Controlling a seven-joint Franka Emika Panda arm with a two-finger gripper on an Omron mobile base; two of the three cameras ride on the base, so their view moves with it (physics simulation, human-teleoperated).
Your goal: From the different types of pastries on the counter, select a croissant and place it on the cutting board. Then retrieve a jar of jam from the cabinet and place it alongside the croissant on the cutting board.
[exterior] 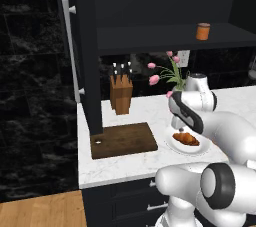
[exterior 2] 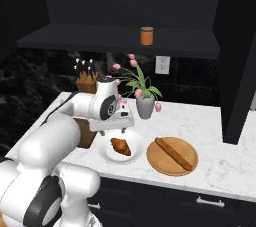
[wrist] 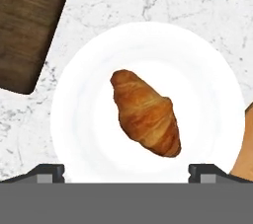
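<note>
A golden-brown croissant [wrist: 147,112] lies on a white plate [wrist: 84,119] on the marble counter [exterior: 145,111]. My gripper [wrist: 127,171] hangs open just above the croissant [exterior 2: 120,146], its two fingertips [wrist: 49,171] wide apart over the plate's near rim and touching nothing. To the left of the plate lies the dark wooden cutting board [exterior: 123,140], bare, and one corner of that board [wrist: 24,25] shows in the hand view. The orange-brown jar of jam [exterior: 203,31] stands on the shelf of the dark cabinet [exterior: 90,46]. A long thin loaf [exterior 2: 175,154] rests on a round light-wood board [exterior 2: 160,165].
A wooden knife block [exterior: 121,93] stands behind the cutting board against the back wall. A grey vase of pink tulips [exterior 2: 145,106] stands behind the plate. The cabinet door with its long silver handle [exterior: 70,46] stands open at the counter's left end.
</note>
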